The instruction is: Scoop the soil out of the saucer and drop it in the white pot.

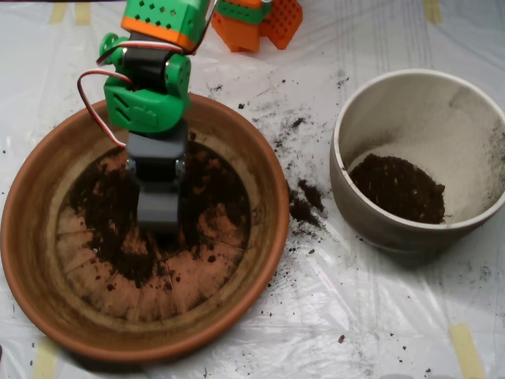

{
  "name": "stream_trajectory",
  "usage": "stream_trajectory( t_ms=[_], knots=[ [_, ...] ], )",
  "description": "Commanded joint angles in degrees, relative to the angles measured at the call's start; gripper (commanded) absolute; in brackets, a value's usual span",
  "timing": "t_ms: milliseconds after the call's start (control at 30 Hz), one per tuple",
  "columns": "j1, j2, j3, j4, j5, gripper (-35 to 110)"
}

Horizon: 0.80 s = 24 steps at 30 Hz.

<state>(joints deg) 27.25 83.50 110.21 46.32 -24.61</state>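
Scoop [158,212] sits down in the saucer [31,237], tip in the soil [102,197] near the dish centre; halves are still slightly apart, closing. Soil spread thin over the saucer base, w/ bare terracotta patches at the front. White pot [394,95] stands to the right, apart from the saucer, a dark soil heap inside. Crumbs lie on the plastic sheet [331,316] btwn them.

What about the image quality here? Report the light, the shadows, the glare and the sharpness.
Overhead view: soft, even light; the white pot casts a faint shadow below its wall, and its near inner wall shades the soil in it. Mild sheen on the wrinkled plastic sheet. The saucer and the pincer look slightly soft, not crisp.
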Motion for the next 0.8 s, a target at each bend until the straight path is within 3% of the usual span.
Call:
stream_trajectory(
  t_ms=[0, 233, 500, 767],
  knots=[
    [0.6, 3.5, 2.5, -0.4, -1.1, 11],
    [0.4, 0.6, -0.7, 2.2, -2.4, 10],
    [0.5, 1.2, 0.7, 2.9, -6.4, 0],
    [2.2, 6.9, -1.1, -6.5, 2.8, -1]
  ],
)
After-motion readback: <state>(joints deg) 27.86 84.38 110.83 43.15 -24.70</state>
